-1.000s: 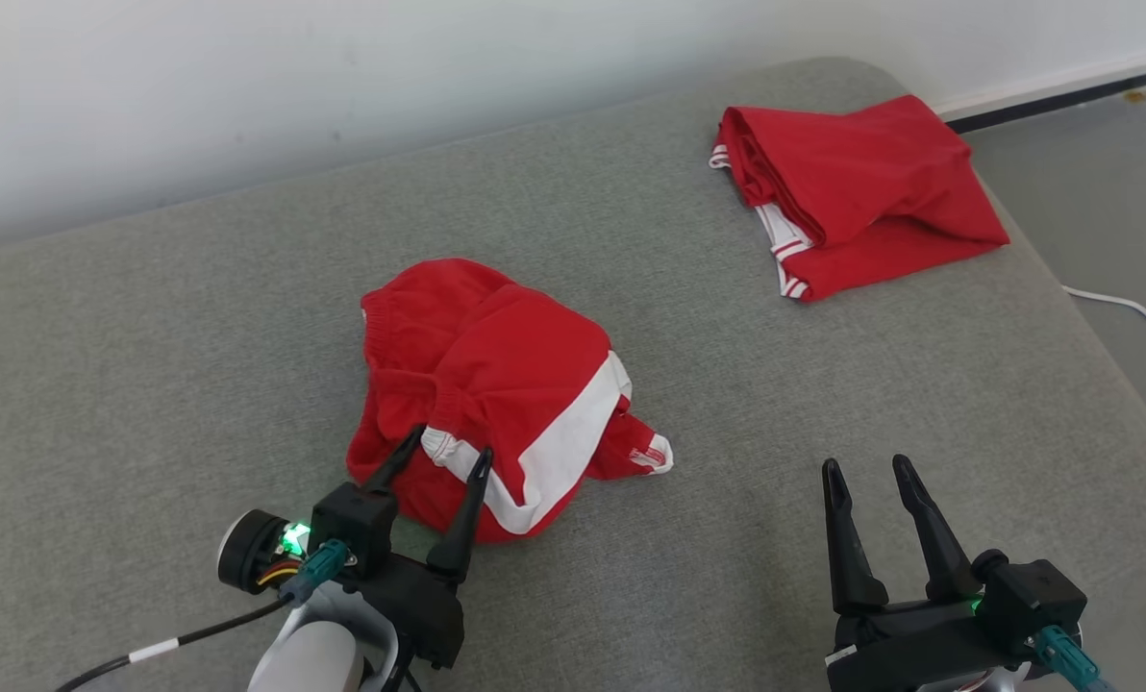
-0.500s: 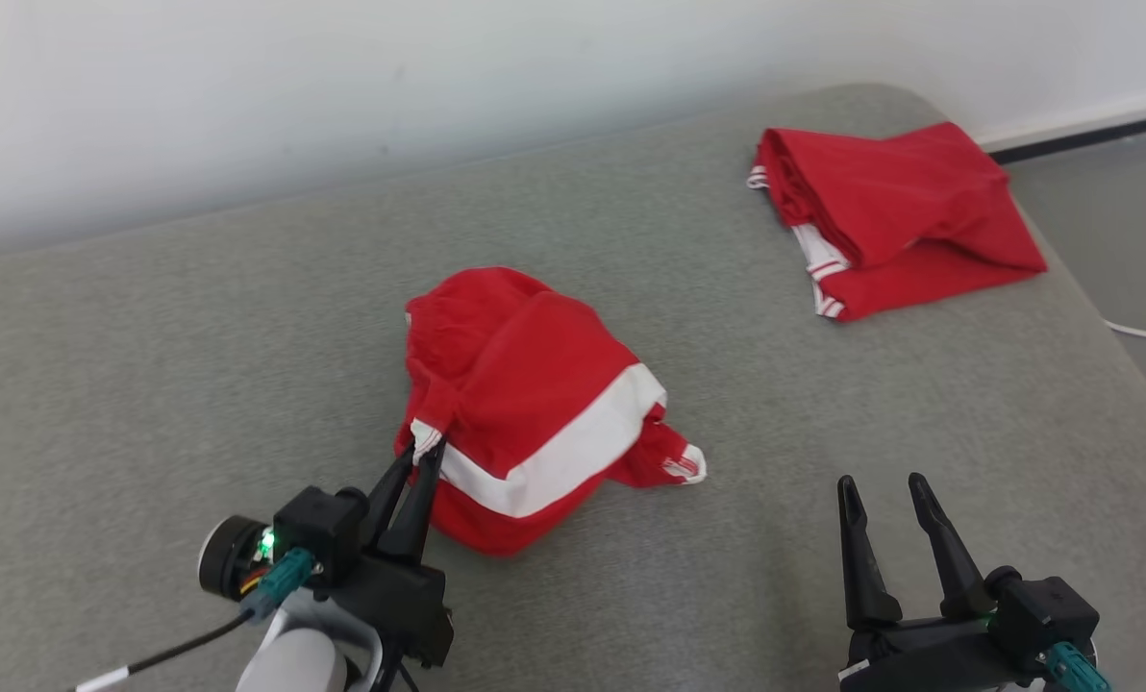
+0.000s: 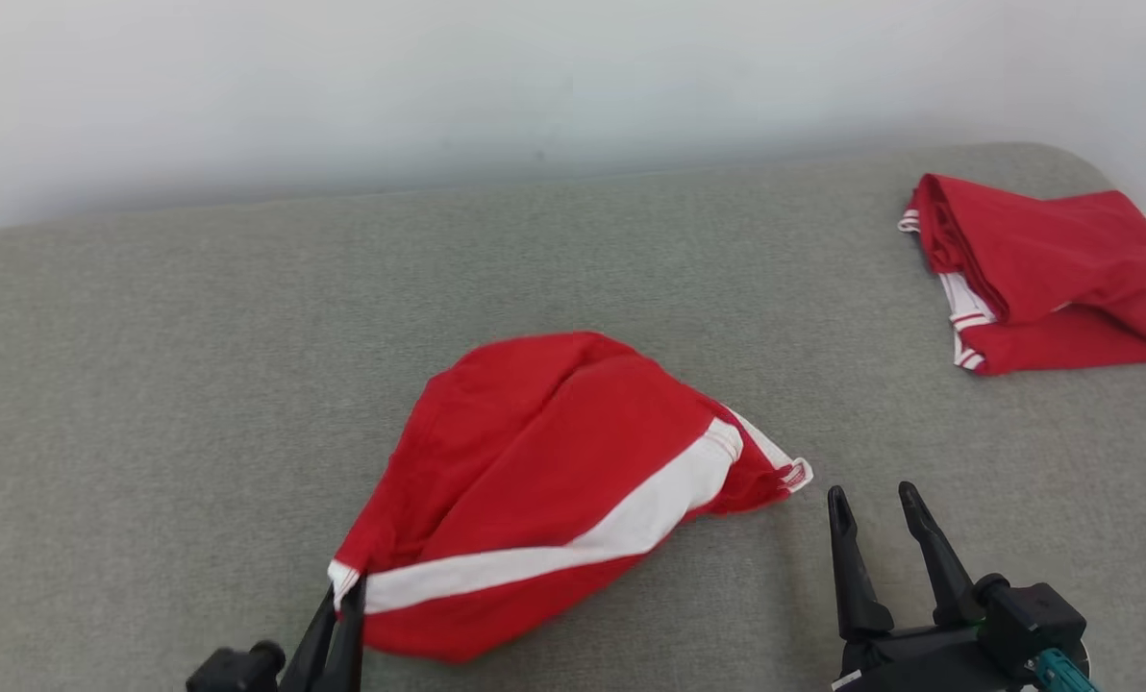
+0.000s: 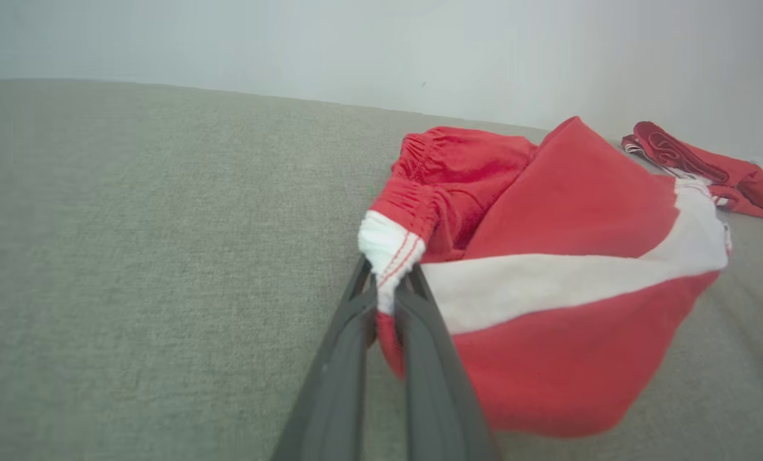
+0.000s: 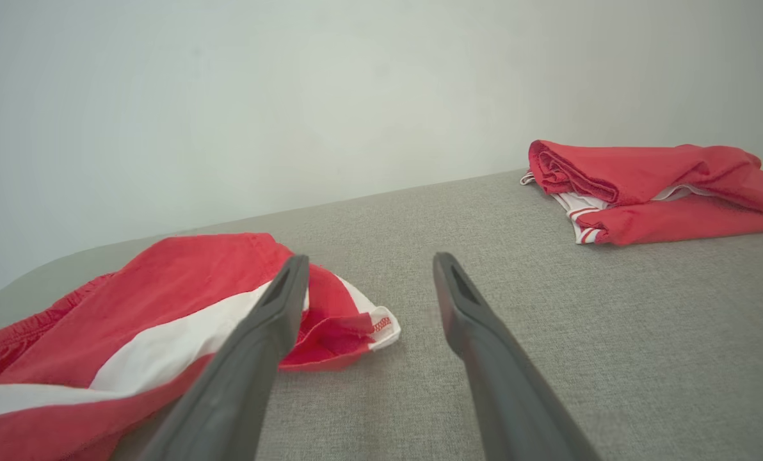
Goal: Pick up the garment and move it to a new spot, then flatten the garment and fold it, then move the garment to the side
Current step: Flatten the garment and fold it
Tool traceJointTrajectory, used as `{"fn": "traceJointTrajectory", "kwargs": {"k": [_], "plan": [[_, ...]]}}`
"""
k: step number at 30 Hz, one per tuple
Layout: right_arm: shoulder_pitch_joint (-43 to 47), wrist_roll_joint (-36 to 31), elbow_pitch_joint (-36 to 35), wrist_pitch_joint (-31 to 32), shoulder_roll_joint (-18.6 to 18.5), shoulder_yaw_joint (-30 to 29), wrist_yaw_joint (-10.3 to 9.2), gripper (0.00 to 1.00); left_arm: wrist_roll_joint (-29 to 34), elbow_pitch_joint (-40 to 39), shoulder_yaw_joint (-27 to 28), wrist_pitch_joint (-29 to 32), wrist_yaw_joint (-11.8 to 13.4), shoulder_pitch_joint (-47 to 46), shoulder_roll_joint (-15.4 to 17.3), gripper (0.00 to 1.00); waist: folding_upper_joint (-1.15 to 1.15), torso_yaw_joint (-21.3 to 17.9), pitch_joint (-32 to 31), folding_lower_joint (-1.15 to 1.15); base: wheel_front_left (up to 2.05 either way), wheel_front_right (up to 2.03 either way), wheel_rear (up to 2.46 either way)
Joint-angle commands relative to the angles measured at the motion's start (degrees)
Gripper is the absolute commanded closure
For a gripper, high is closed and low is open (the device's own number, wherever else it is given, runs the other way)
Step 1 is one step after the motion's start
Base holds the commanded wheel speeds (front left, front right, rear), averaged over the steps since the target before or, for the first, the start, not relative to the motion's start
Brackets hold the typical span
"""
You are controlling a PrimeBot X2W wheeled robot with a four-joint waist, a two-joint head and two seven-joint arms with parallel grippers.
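Red garment corner pinched by left gripper | right gripper spread near hem | cushion wide leftward

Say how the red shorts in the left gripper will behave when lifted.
Probably floppy: the shorts sag in loose folds from the left gripper. Likely light, being thin cloth held by one pinched corner. The far end may trail on the grey surface.

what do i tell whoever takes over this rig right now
The left pincer is shut on the white-trimmed corner of the red garment.
The right pincer is open and empty, apart from the garment, to its left.
The garment lies bunched on the grey cushion; a folded red pile sits far right.
Done: grasp. Left: move it, flatten, fold, set aside.
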Motion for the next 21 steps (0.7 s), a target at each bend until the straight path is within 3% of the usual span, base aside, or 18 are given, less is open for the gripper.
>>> {"fn": "traceJointTrajectory", "kwargs": {"k": [1, 4, 5, 6, 7, 21], "plan": [[0.4, -0.4, 0.1, 0.0, 0.1, 0.1, -0.16, 0.0, -0.5, 0.3, 1.0, -0.2, 0.1, 1.3, -0.8, 1.0, 0.0, 1.1, -0.3, 0.0, 0.0, 0.0, 0.0], [0.3, -0.5, 0.3, 0.0, 0.1, 0.1, -0.16, 0.0, 0.2, 2.1, 2.4, -0.2, -0.1, 2.5, -1.8, 1.0, 0.0, 1.2, -0.2, 0.0, 0.0, 0.0, 0.0], [0.3, -0.6, 0.4, 0.0, 0.1, 0.1, -0.16, 0.0, 0.3, 2.8, 2.7, -0.2, -0.2, 2.5, -2.1, 0.85, 0.0, 1.2, -0.2, 0.0, 0.0, 0.0, 0.0], [0.3, -0.6, 0.5, 0.0, 0.1, 0.0, -0.16, 0.0, 0.7, 3.1, 3.0, -0.2, -0.3, 2.5, -2.3, 0.53, 0.0, 1.2, -0.2, 0.0, 0.0, 0.0, 0.0], [0.4, -0.6, 0.5, 0.0, 0.1, -0.1, -0.16, 0.0, 0.8, 3.0, 3.5, -0.2, -0.3, 2.3, -2.6, 0.0, 0.0, 1.2, -0.2, 0.0, 0.0, 0.0, 0.0], [-1.2, -2.5, 3.1, 0.0, 0.1, 1.6, -0.16, 0.0, 3.8, -4.9, 10.8, -0.2, -0.4, 3.8, -3.8, 0.0, 0.0, 3.5, -1.3, 0.0, 0.0, 0.0, 0.0]]}}
